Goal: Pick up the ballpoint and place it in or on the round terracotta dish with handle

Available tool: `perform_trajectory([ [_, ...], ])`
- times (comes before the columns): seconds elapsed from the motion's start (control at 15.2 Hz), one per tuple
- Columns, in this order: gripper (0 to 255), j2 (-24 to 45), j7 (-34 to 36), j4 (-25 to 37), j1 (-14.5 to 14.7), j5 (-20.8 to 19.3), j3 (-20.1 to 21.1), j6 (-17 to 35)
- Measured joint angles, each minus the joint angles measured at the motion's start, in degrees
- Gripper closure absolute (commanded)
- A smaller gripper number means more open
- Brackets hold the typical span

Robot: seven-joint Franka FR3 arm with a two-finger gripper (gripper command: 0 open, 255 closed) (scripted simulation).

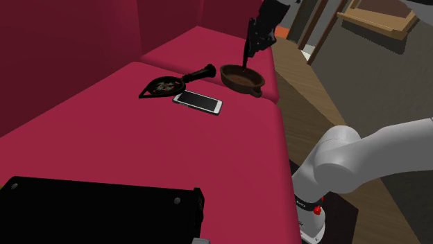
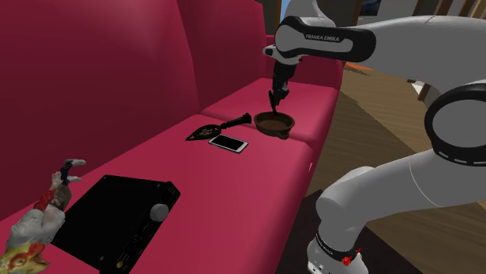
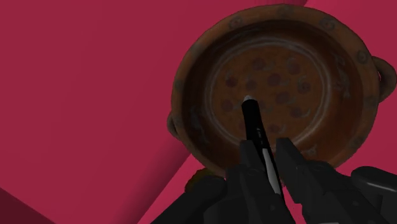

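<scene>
Pincer (image 3: 264, 151): closed on the ballpoint (image 3: 254, 124), with both black fingers clasping its upper shaft. The ballpoint is black with a pale tip. It hangs nearly upright, tip down, over the inside of the dish (image 3: 191, 83). Whether the tip touches the dish floor cannot be told.

Dish: round, brown, with a spotted floor and small handles on the rim. It sits on the red sofa (image 1: 139, 138), near the seat's front edge and close to the seam between two cushions.

Other items on the same cushion: a white-edged phone (image 1: 198, 102) lies flat, near the dish but apart from it. A black handled object (image 1: 163, 86) lies just beside the phone, towards the backrest. A black box (image 1: 97, 211) rests well apart, towards the seat's other end.
</scene>
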Motion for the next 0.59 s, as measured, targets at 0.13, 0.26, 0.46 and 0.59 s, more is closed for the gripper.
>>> perform_trajectory([
  [0.13,255,-0.34,-0.04,-1.69,-0.05,-0.08,-0.1,1.34],
  [0.26,255,-0.75,0.02,-3.49,-0.08,-0.15,-0.11,2.72],
  [0.46,255,-1.26,-0.09,-6.19,-0.2,-0.31,-0.32,4.93],
  [0.59,255,-1.66,-0.11,-8.07,-0.27,-0.41,-0.43,6.41],
])
